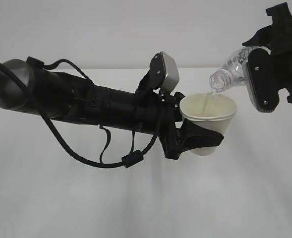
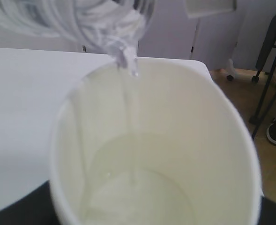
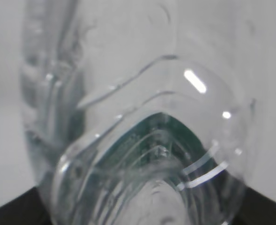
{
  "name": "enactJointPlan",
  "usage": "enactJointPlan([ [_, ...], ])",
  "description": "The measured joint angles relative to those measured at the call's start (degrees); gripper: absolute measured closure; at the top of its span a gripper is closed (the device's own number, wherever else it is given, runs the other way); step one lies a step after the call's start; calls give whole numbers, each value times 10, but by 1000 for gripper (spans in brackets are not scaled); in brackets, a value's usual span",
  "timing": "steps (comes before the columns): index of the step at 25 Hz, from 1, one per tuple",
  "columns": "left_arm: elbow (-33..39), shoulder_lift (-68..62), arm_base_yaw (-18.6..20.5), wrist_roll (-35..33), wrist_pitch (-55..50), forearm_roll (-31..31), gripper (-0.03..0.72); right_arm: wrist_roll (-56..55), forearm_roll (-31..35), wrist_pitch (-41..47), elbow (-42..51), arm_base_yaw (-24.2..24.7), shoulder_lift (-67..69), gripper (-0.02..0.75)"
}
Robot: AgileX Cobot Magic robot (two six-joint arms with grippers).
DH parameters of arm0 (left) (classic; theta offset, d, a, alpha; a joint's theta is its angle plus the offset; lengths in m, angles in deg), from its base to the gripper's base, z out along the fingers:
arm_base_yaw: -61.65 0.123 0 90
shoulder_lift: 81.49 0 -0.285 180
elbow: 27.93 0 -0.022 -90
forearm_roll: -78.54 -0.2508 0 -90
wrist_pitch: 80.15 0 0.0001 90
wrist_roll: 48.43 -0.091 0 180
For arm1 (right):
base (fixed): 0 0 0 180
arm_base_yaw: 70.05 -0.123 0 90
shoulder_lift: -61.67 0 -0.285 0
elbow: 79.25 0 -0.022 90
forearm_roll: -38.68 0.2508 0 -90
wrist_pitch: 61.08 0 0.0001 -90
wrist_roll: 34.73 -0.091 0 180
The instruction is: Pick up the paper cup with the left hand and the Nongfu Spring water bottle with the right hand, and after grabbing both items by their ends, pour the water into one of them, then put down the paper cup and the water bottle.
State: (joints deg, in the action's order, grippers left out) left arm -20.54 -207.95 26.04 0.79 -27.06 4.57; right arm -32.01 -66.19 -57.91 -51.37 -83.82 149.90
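Pour step underway. Nongfu Spring water bottle (image 1: 231,70) tilted neck-down at upper right, mouth just above the far rim of the paper cup (image 1: 208,116). Thin stream of water (image 1: 211,102) dropping from the mouth into the cup. Left wrist view: stream entering near the far rim, shallow pool across the cup bottom (image 2: 138,187), level low, plenty of room left. Both items held well above the white tabletop (image 1: 136,198).

Left hand (image 1: 198,140): jaws clamped round the lower half of the cup, black pads wrapping it above the base, cup roughly upright with a slight lean toward the bottle. Part-open width, set by the cup.

Right hand (image 1: 272,74): jaws clamped on the bottle's base end, neck pointing left and down toward the cup. Right wrist view filled by the ribbed clear base (image 3: 147,154), green label tint showing through. Contact of the pads themselves mostly hidden, but bottle plainly carried by this gripper.

Next, by judgement: hold cup steady, watch fill level, then rotate the bottle back upright before moving it away, else drips on the tabletop. After that, lower both to the tabletop, well apart, and release. Risk: squeezing the thin cup wall harder as weight rises, or stream drifting outside the far rim.
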Motion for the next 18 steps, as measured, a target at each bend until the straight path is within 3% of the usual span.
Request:
enactJointPlan([
  [18, 0, 0, 0, 0, 0, 0, 250, 3, 0, 1, 0, 0, 0, 291],
])
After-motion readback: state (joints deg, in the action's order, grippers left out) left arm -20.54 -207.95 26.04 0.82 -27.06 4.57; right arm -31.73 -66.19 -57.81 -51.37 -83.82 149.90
